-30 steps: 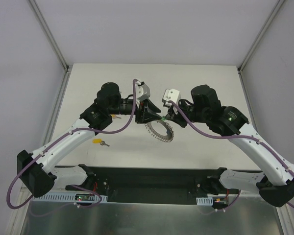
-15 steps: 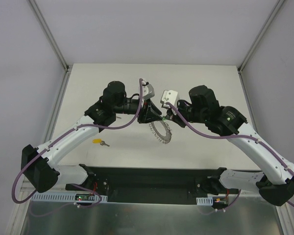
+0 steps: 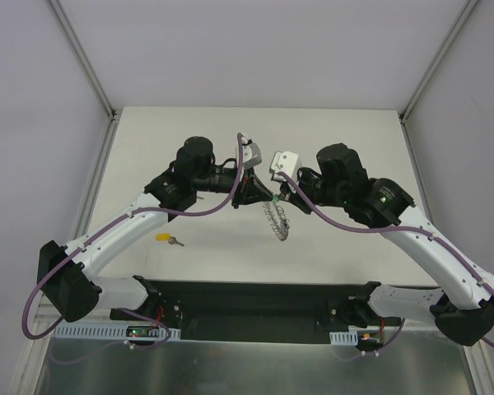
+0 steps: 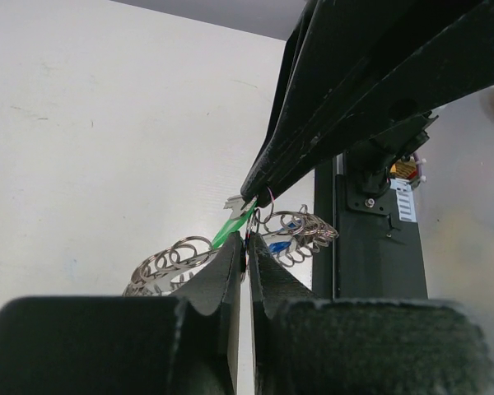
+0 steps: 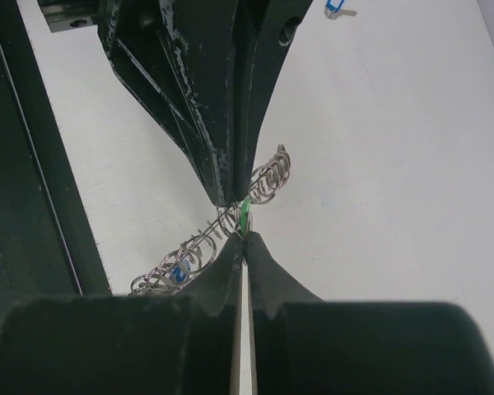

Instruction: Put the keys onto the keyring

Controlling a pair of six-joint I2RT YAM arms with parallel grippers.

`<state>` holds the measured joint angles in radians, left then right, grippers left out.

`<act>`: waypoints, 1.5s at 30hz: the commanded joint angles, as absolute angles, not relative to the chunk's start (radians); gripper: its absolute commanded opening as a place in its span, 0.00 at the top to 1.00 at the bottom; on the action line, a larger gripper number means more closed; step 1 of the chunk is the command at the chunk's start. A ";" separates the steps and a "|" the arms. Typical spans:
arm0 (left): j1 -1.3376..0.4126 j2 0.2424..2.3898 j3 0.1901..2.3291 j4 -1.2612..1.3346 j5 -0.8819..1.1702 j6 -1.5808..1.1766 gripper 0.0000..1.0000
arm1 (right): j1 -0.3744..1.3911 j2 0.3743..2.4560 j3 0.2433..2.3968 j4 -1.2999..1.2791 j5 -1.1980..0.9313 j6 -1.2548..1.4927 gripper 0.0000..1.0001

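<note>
The keyring (image 3: 278, 222), a large grey ring with a coiled rim, hangs nearly edge-on above the table between both grippers. My left gripper (image 3: 262, 197) is shut on its rim; in the left wrist view the gripper (image 4: 246, 245) pinches the keyring (image 4: 177, 257). My right gripper (image 3: 277, 198) is shut on a green-headed key (image 5: 244, 214) at the ring's rim, and this gripper (image 5: 244, 240) meets the left fingers (image 5: 222, 164) tip to tip. A blue-headed key (image 5: 179, 274) hangs on the keyring (image 5: 218, 230). The green key (image 4: 233, 224) also shows in the left wrist view.
A yellow-headed key (image 3: 165, 239) lies on the table at the left. Another blue-headed key (image 5: 336, 6) lies on the table beyond the grippers. The black base plate (image 3: 255, 300) runs along the near edge. Grey walls enclose the table.
The left arm has moved right toward the right gripper. The keyring has turned from nearly face-on to edge-on and now hangs below the two grippers.
</note>
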<state>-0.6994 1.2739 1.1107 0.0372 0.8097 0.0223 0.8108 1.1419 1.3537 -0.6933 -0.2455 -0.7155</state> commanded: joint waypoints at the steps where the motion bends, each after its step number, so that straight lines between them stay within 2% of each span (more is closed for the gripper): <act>1: -0.703 1.262 1.120 0.043 0.822 0.041 1.00 | 0.819 1.137 1.385 -0.657 -0.241 -0.713 0.99; 9: -0.703 1.226 1.034 0.119 0.674 -0.033 1.00 | 0.819 1.112 1.240 -0.603 -0.213 -0.655 0.99; 13: -0.684 1.177 0.910 0.363 0.632 -0.144 1.00 | 0.818 1.071 1.100 -0.487 -0.184 -0.577 0.99; 22: -0.684 1.166 0.667 0.690 0.511 -0.310 1.00 | 0.821 1.029 0.818 -0.164 -0.159 -0.348 0.99; 26: -0.684 1.180 0.586 0.836 0.468 -0.351 1.00 | 0.827 1.060 0.773 -0.074 -0.170 -0.292 0.99; 33: -0.683 1.187 0.506 0.850 0.472 -0.357 1.00 | 0.831 1.101 0.778 -0.083 -0.143 -0.345 0.99; 34: -0.684 1.187 0.499 0.830 0.480 -0.341 0.90 | 0.831 1.114 0.787 -0.104 -0.144 -0.369 0.99; 37: -0.684 1.170 0.500 0.734 0.517 -0.280 0.74 | 0.831 1.126 0.830 -0.153 -0.161 -0.409 0.99; 38: -0.684 1.164 0.505 0.706 0.526 -0.259 0.66 | 0.833 1.132 0.837 -0.164 -0.163 -0.431 0.99; 41: -0.684 1.126 0.535 0.597 0.541 -0.177 0.53 | 0.838 1.137 0.862 -0.199 -0.170 -0.463 0.99; 45: -0.683 1.118 0.597 0.476 0.622 -0.078 0.44 | 0.844 1.144 0.888 -0.247 -0.170 -0.503 0.99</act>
<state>-0.6918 1.1473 0.5148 0.5808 0.5232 -0.2077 0.8333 1.1423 0.8177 -0.2123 -0.1623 -0.4377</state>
